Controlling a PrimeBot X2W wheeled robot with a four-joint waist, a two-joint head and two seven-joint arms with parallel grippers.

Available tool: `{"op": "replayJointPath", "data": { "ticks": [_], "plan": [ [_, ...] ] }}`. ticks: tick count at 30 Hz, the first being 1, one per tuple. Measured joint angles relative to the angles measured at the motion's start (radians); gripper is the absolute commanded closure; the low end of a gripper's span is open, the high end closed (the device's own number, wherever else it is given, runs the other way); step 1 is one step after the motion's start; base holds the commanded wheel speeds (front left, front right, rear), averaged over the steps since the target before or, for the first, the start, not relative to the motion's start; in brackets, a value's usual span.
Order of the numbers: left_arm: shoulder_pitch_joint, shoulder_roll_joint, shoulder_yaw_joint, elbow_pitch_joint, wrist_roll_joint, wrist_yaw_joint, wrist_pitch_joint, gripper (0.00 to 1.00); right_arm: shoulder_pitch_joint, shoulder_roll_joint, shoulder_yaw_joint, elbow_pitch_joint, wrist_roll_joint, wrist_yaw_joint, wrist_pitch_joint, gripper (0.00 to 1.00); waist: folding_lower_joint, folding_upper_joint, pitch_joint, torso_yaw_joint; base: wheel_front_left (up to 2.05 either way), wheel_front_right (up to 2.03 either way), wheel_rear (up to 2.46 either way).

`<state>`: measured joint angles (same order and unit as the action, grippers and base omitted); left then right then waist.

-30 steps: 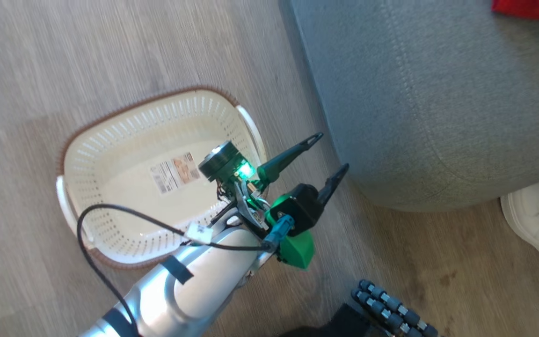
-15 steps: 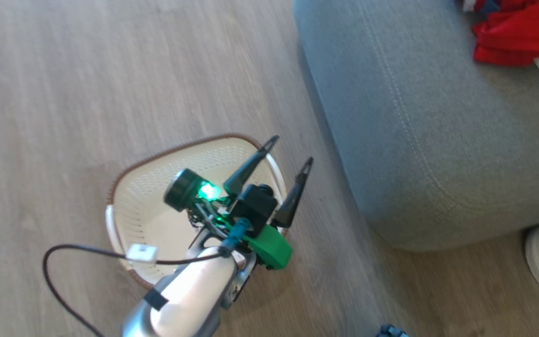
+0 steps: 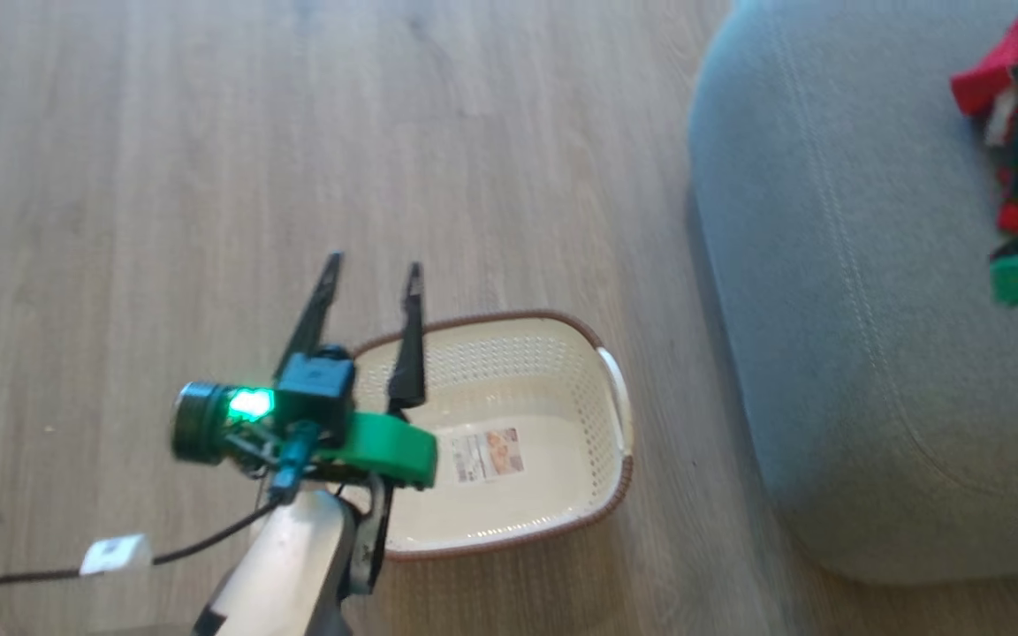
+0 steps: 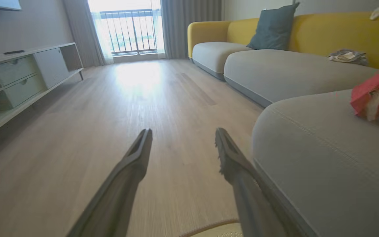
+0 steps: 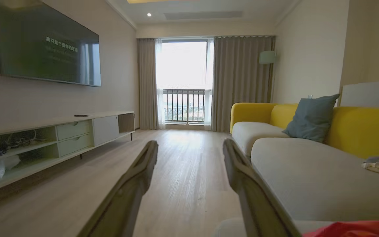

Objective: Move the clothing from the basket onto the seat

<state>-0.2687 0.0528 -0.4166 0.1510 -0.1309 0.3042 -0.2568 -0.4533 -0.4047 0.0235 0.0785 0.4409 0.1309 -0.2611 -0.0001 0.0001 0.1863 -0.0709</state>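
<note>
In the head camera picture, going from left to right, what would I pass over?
First the left claw, then the basket, then the seat, and last the clothing at the far right.

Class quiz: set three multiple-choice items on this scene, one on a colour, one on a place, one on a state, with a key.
1. What colour is the rim of the basket?
A brown
B blue
C black

2. Where is the red clothing?
A inside the basket
B on the seat
C held by the left claw

3. What state is the left claw in?
A shut on clothing
B shut on a basket handle
C open, holding nothing

Key: 1 A, a brown band edges the cream wall; 2 B, the red heap lies on the grey-blue cushion; 3 C, its fingers stand apart with nothing between.
</note>
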Motion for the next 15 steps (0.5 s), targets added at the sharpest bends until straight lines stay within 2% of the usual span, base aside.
{"op": "replayJointPath", "data": {
  "ticks": [5, 10, 15],
  "plan": [
    [0.055, -0.002, 0.061, -0.008, 0.000, 0.019, 0.000, 0.00, 0.094, 0.061, 0.007, 0.081, 0.080, 0.000, 0.000, 0.00, 0.0000, 0.0000, -0.043, 0.053, 0.00, 0.00, 0.00],
    [0.108, -0.002, 0.093, 0.007, 0.009, 0.025, 0.000, 0.00, 0.170, 0.108, 0.061, 0.225, 0.144, 0.000, 0.000, 0.00, 0.0000, 0.0000, -0.084, 0.086, 0.00, 0.00, 0.00],
    [0.133, -0.002, 0.094, 0.032, 0.009, 0.024, 0.000, 0.00, 0.190, 0.121, 0.109, 0.348, 0.171, 0.000, 0.002, 0.00, 0.0000, 0.0000, -0.109, 0.100, 0.00, 0.00, 0.00]
  ]
}}
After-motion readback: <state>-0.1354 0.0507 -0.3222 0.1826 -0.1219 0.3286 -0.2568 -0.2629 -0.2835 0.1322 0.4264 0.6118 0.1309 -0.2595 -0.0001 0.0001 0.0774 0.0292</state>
